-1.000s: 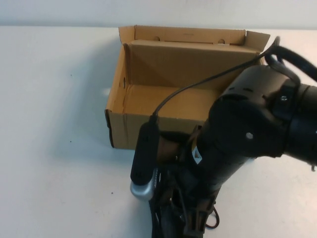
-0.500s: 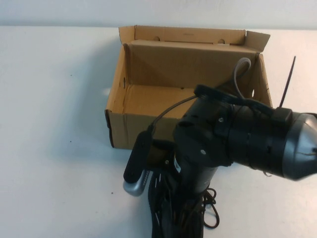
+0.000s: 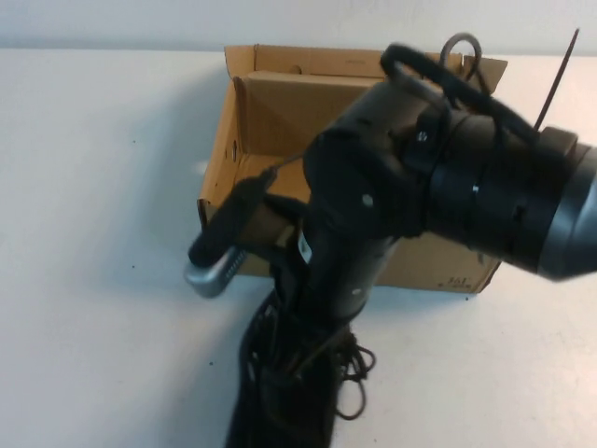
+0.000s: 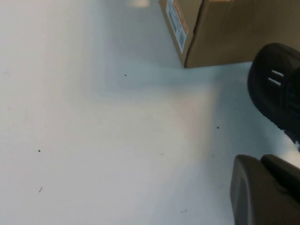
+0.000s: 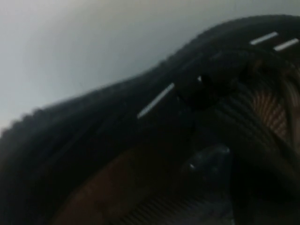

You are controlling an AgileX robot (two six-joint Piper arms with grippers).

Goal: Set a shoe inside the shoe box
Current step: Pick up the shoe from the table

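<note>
The shoe box [image 3: 238, 149] is brown cardboard and stands open at the table's far middle, its flaps up. My right arm covers most of it in the high view. The black mesh shoe [image 3: 280, 392] hangs under that arm in front of the box's near wall, its laces dangling. My right gripper [image 5: 211, 164] is shut on the shoe [image 5: 140, 117], whose mesh and silvery accents fill the right wrist view. My left gripper [image 4: 262, 192] is well above the table to the box's left. From there I see a box corner [image 4: 197, 33] and the shoe [image 4: 276, 89].
The right wrist's black and silver camera [image 3: 219, 257] sticks out left of the arm, just in front of the box's near left corner. Bare white table [image 3: 93, 280] lies to the left and front. A dark cable [image 3: 438, 65] loops above the arm.
My right arm has swung left and toward the box, carrying the shoe with it. It now covers much more of the box. The box has not moved.
</note>
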